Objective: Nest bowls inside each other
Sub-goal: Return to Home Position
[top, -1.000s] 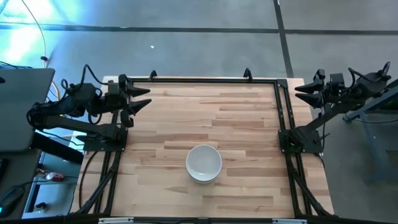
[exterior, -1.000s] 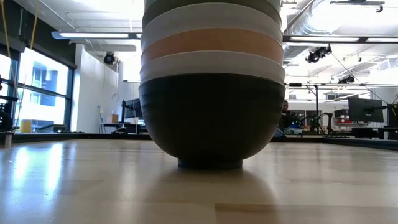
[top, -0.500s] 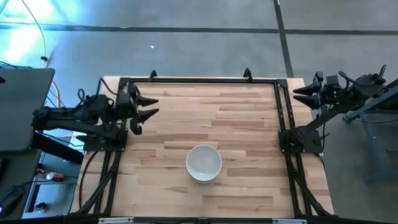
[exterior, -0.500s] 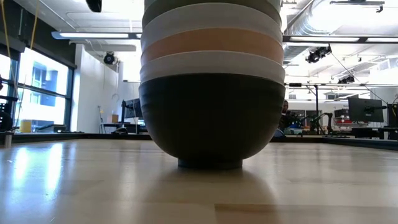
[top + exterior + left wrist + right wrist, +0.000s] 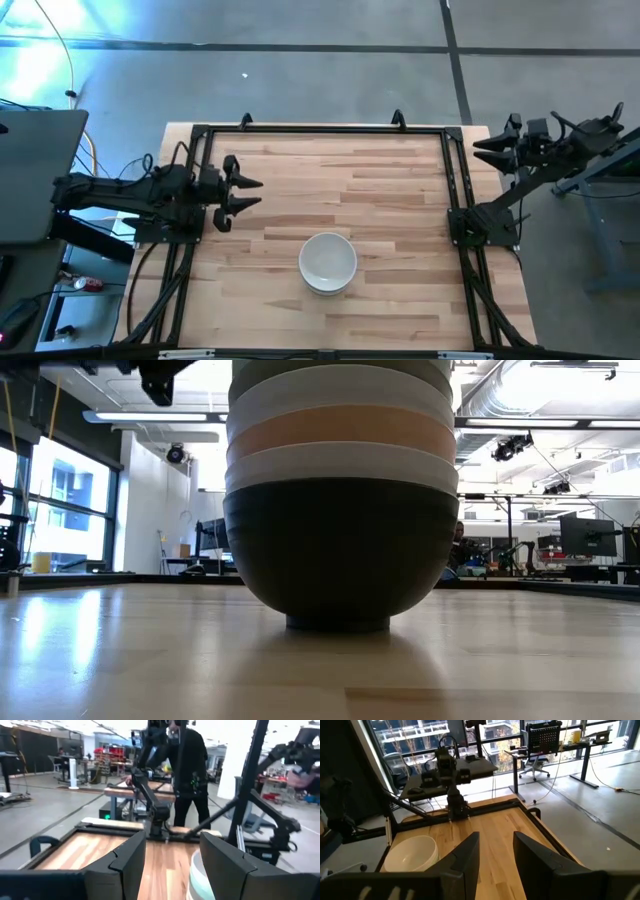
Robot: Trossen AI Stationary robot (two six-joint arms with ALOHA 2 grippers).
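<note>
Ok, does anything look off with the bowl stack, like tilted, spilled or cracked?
Nothing stands out. The bowls sit nested together, level on the table, with the black bowl at the bottom and a white bowl on top. The left hand and right hand are open, empty and clear of them.

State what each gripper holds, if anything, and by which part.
Nothing is held: left gripper and right gripper are open and empty; the nested bowls stand untouched.
</note>
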